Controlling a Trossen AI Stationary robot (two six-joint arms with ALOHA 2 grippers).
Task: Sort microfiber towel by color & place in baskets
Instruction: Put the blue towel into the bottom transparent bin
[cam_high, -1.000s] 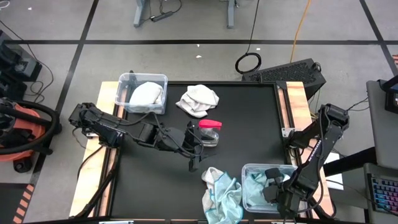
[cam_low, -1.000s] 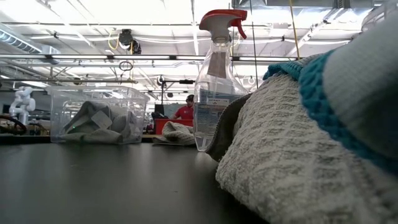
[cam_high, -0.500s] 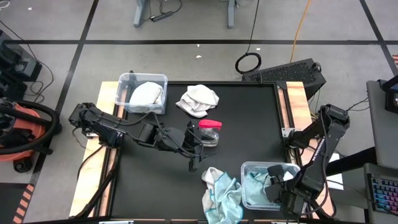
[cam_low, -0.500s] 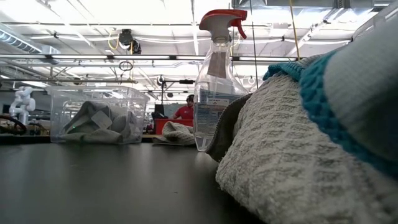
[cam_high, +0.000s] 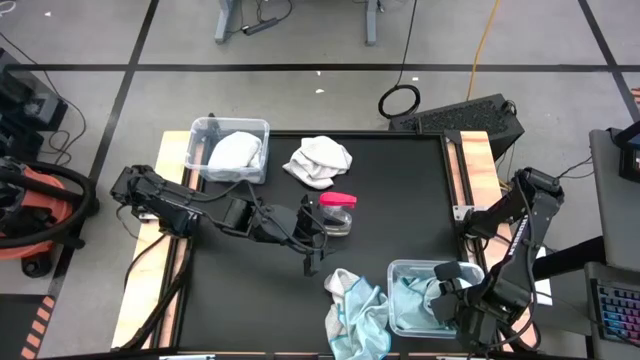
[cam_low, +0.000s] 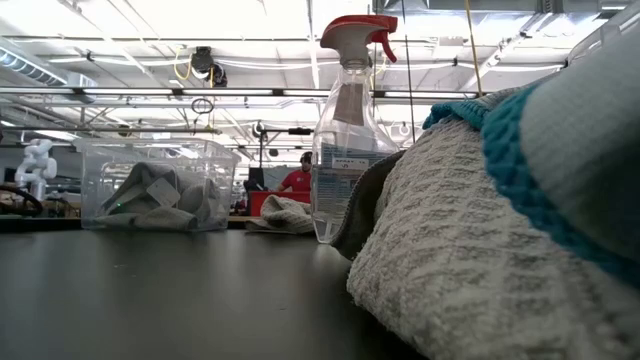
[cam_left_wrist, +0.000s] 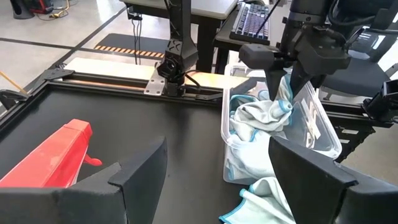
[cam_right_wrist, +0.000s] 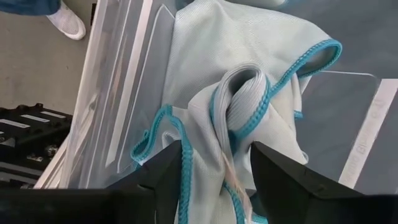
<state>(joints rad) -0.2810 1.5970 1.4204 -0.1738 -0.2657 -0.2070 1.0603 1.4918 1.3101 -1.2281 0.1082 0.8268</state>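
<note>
- A light blue towel (cam_high: 413, 301) lies bunched in the near right basket (cam_high: 400, 272), one fold rising up between the fingers of the right gripper (cam_high: 447, 303).
- That gripper hangs over the basket's right end with its fingers spread a little either side of the fold; I cannot tell whether they touch the cloth.
- A second blue towel (cam_high: 355, 312) lies crumpled on the black table (cam_high: 400, 200) just left of that basket, its near edge cut off from above.
- The far left basket (cam_high: 200, 130) holds one white towel (cam_high: 235, 152), folded into a mound.
- Another white towel (cam_high: 318, 160) sits loose on the table to the right of that basket, near the far edge.
- A spray bottle (cam_high: 336, 213) with a red trigger head stands mid-table.
- The left gripper (cam_high: 313, 240) waits beside the bottle, fingers spread wide, nothing between them.
- From table height, towels fill the right half of the scene and hide the near basket.
- A person in red (cam_low: 297, 179) shows far back in the room, too small to make out more.
</note>
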